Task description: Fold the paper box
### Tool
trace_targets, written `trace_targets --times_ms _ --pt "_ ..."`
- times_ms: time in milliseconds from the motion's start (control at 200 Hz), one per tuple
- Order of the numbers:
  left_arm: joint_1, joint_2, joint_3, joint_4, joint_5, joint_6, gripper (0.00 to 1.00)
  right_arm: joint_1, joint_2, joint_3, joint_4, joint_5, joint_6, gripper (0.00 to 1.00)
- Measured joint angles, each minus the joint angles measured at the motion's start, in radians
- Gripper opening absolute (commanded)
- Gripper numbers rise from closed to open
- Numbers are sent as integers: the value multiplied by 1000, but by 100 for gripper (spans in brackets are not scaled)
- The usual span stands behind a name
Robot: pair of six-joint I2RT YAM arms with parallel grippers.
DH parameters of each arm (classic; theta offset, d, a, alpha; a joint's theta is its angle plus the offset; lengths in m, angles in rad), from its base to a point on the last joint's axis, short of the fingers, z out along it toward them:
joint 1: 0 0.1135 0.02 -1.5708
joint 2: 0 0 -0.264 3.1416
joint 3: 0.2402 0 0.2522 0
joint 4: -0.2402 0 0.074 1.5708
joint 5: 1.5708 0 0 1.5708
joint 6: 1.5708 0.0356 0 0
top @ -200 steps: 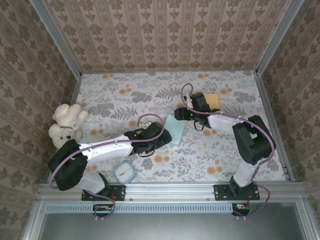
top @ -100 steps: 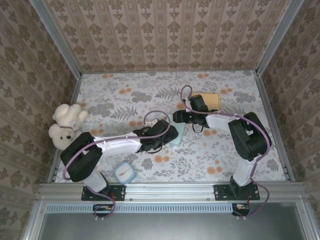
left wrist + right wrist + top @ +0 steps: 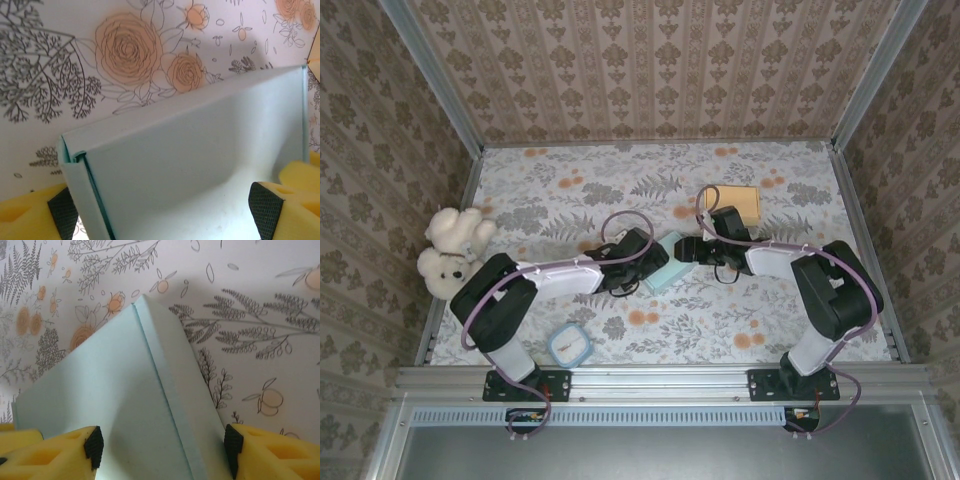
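1. Your box (image 3: 668, 272) lies flat near the middle of the worktop (image 3: 550, 200). It is pale blue, and both arms meet at it.
2. Your left pincer (image 3: 642, 268) sits at the box's 9 o'clock side in the top view, its arm stretched low across the floral cloth.
3. From the left wrist, that pincer's jaws stand wide apart with the box between them.
   - One of its yellow pads (image 3: 62, 215) is just beside the thin side wall standing along the box's 9 o'clock edge.
   - The other is over the broad panel, which runs on past it toward 3 o'clock.
   - So the jaws are not clamped across the box. You cannot tell whether either pad touches it.
4. Your right pincer (image 3: 682, 250) is at the box's 1 o'clock corner in the top view.
5. From the right wrist, its jaws are also apart.
   - A box corner points to 12 o'clock, and a crease runs from it toward 6 o'clock, splitting off a narrow strip on the 3 o'clock side.
   - The panel spreads beyond the 9 o'clock finger, so nothing is gripped here either.
6. Around the box, in the top view:
   - A bear (image 3: 450, 250) is at the worktop's 9 o'clock edge, well apart.
   - A tan card (image 3: 742, 202) is at 1 o'clock, near the right arm.
   - A blue-rimmed dish (image 3: 568, 345) is at 7 o'clock, by the near edge.
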Motion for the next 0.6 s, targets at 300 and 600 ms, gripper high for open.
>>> trace_targets --times_ms 300,600 --pt "50 25 86 -66 -5 103 90 -4 -16 -27 43 -32 61 65" --pt "132 124 223 -89 -1 191 90 1 -71 -10 41 -29 87 65"
